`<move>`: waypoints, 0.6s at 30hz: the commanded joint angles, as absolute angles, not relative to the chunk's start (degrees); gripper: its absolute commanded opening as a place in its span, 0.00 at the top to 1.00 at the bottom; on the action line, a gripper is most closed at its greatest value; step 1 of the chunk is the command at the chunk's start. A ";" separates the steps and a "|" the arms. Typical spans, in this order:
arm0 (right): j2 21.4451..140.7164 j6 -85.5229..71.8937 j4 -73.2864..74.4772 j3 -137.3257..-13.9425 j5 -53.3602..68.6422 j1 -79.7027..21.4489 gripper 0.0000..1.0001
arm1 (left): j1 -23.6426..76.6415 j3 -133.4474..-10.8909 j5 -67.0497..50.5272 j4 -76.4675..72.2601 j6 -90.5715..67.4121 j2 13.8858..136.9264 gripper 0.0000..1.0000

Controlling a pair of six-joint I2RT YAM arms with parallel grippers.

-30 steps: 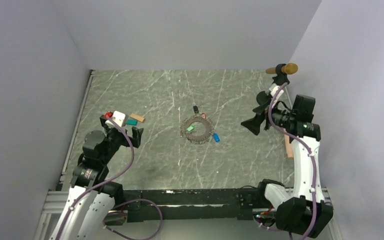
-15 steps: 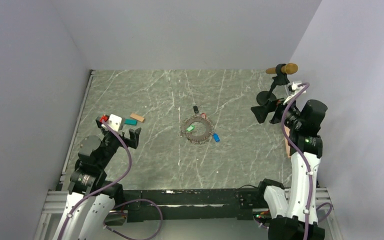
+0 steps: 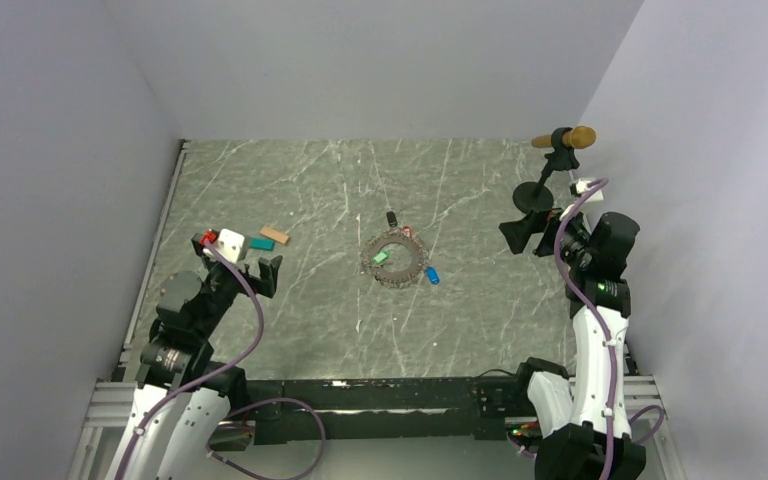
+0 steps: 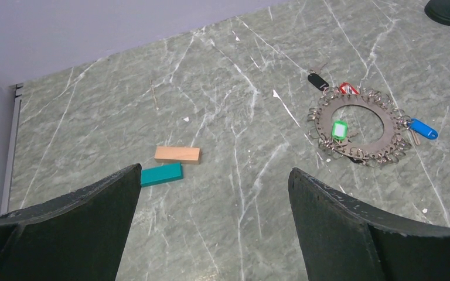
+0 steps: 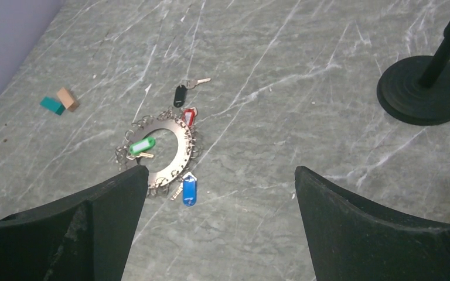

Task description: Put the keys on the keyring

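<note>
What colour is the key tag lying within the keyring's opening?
Green tag; clearest in the left wrist view.

The left gripper (image 3: 243, 264) hung well to the left of the keyring (image 3: 393, 260), jaws spread wide and holding nothing, its arm folded low. The right gripper (image 3: 518, 231) hung well to the keyring's right, equally wide and empty, atop an upright arm.

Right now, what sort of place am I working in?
Probably a lab test enclosure: grey-green marbled tabletop boxed in by plain pale walls, a black stand holding a tan cylinder at the right.
</note>
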State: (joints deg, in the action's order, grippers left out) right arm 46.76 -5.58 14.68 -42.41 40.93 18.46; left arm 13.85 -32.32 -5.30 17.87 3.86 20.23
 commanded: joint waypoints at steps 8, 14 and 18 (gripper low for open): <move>44.89 -0.53 13.88 -43.68 40.58 18.69 0.00 | 14.02 -32.70 -6.70 15.57 4.87 21.68 0.01; 44.87 1.23 14.59 -43.78 40.91 18.79 0.00 | 13.99 -32.56 -6.59 15.50 4.99 21.95 0.01; 45.31 1.17 14.80 -44.02 40.52 18.80 0.00 | 14.03 -32.53 -6.23 15.63 5.27 21.82 0.01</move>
